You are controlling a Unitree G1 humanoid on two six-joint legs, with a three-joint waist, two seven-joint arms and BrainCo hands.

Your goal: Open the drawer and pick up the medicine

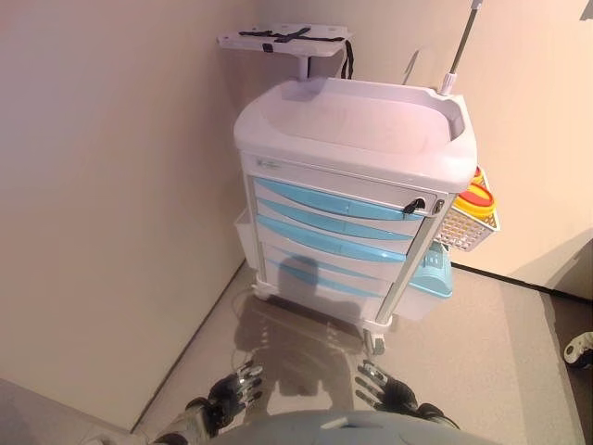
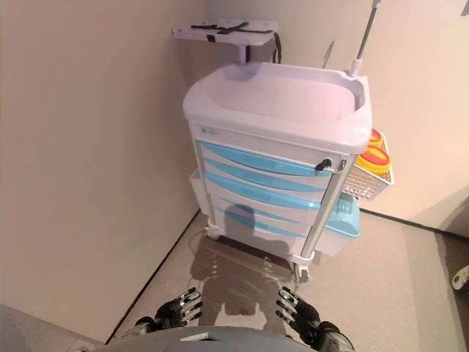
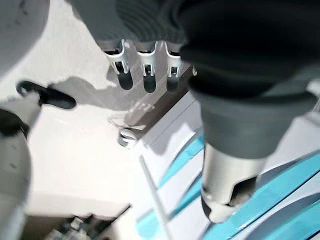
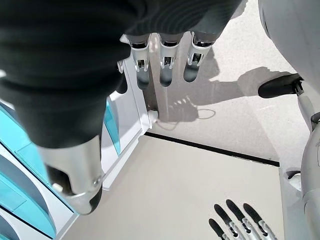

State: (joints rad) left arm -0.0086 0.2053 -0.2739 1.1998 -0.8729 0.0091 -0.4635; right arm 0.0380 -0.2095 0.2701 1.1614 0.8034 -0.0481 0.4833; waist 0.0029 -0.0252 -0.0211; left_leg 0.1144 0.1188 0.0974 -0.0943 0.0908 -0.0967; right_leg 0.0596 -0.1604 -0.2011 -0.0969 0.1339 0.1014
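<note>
A white medical cart [image 1: 357, 130] stands ahead against the wall. Its front has several light blue drawers [image 1: 334, 220], all closed. No medicine shows in any view. My left hand [image 1: 232, 391] hangs low at the bottom left, fingers straight and empty, well short of the cart. My right hand [image 1: 384, 387] hangs low at the bottom right, fingers straight and empty. The drawer fronts also show in the left wrist view [image 3: 280, 190] and the right wrist view [image 4: 20, 165].
A white wire basket [image 1: 466, 227] with yellow and red items hangs on the cart's right side. A light blue bin [image 1: 434, 275] sits below it. A tablet holder [image 1: 283, 39] and a pole [image 1: 460, 46] rise behind the cart. Walls close in on the left and behind.
</note>
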